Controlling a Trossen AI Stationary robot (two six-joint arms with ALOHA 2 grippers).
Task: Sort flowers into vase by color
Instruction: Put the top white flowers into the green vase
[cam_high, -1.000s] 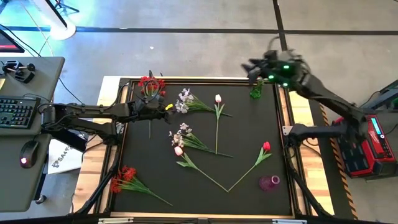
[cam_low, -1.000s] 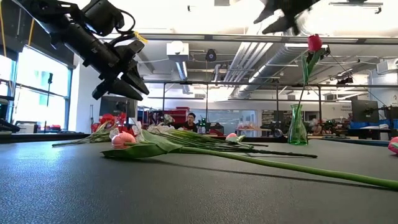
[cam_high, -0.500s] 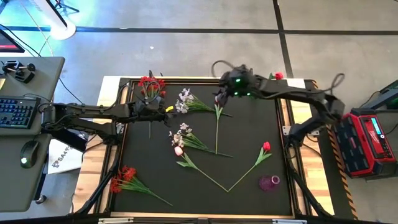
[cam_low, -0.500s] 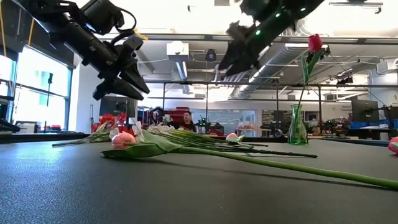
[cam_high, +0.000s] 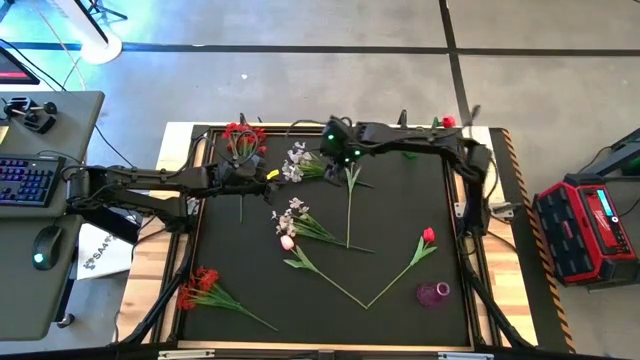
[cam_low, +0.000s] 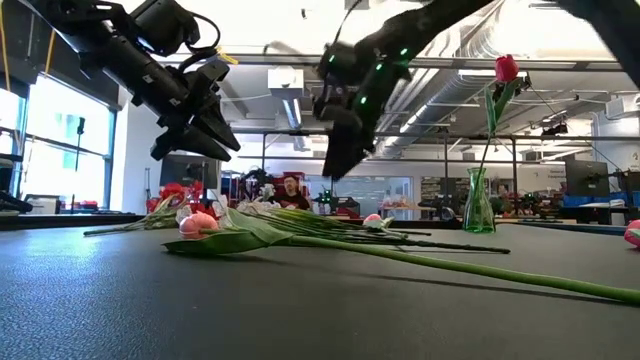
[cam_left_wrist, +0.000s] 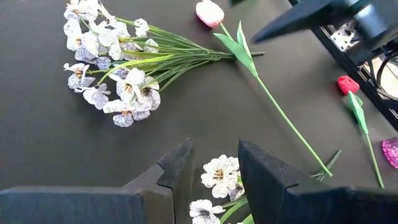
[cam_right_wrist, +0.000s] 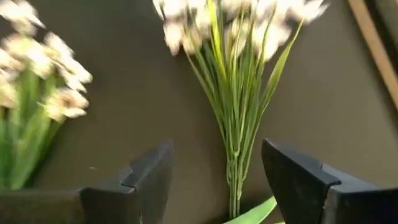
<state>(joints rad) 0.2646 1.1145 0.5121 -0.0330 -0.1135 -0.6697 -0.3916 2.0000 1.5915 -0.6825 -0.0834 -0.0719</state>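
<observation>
The right gripper (cam_right_wrist: 214, 180) hangs low over the far middle of the mat, fingers spread and empty. Straight ahead of it lies the far sprig of white-lavender blossoms (cam_right_wrist: 233, 74). The stems run along the gripper's line of sight and bunch together between the two fingers, with the blossom heads fanning out beyond. So the long axis crosses the gap squarely, and a short descent onto the stem bundle looks like the move to come. In the high view this sprig (cam_high: 303, 162) lies flat with its blossoms toward the robot's left and its stems pointing right toward the gripper (cam_high: 338, 152), which is almost over the stem ends.

Farther along the same line, the left gripper (cam_left_wrist: 211, 171) hovers above the mat with its fingers also apart and holding nothing; the second white-lavender sprig (cam_high: 298, 220) sits nearer to it. Just beside the first sprig's stems lies a pink tulip (cam_high: 350, 160), close enough that the fingers could catch its leaf.

Beyond, at the far right corner, the green glass vase (cam_low: 478, 203) stands upright with a red tulip (cam_low: 506, 68) in it.
</observation>
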